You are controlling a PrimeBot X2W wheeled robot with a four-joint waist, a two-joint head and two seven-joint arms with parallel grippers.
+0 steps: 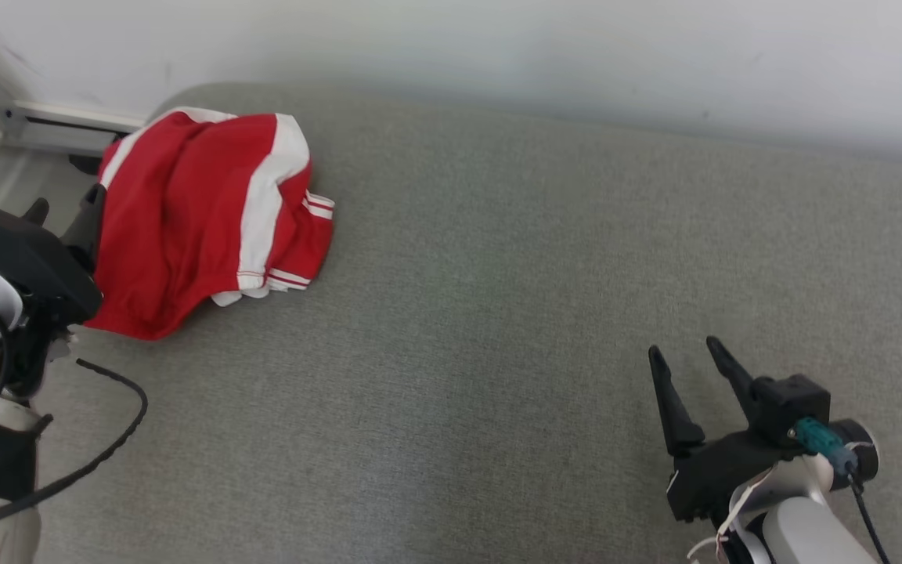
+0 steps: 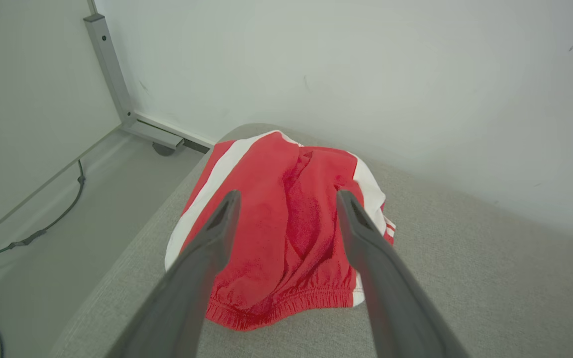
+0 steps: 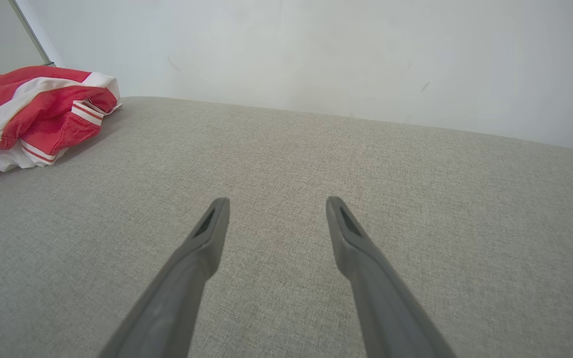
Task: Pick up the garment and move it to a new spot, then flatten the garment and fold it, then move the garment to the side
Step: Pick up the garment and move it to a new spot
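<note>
Red garment (image 2: 271, 233) here: soft knit cloth, matt, finely pebbled up close, with smoother white bands and a puckered elastic hem. Under it, the counter (image 1: 498, 313) wears grey woven cloth, coarse and flecked, with no shine at all. On the left tool (image 2: 287, 196), long fingers (image 2: 207, 258) of dark matt plastic, slightly grainy (the right tool (image 3: 277, 200) looks like the very same stuff). The right forearm shell (image 1: 803, 533) is pale plastic, smooth with a soft gloss. The black cable (image 1: 142, 401) by the left arm has a ribbed sleeve, dull. Behind, the wall (image 1: 576, 55) is painted, flat matt, faintly scuffed. The corner post (image 2: 110, 64) reads as grey metal, satin finish.
</note>
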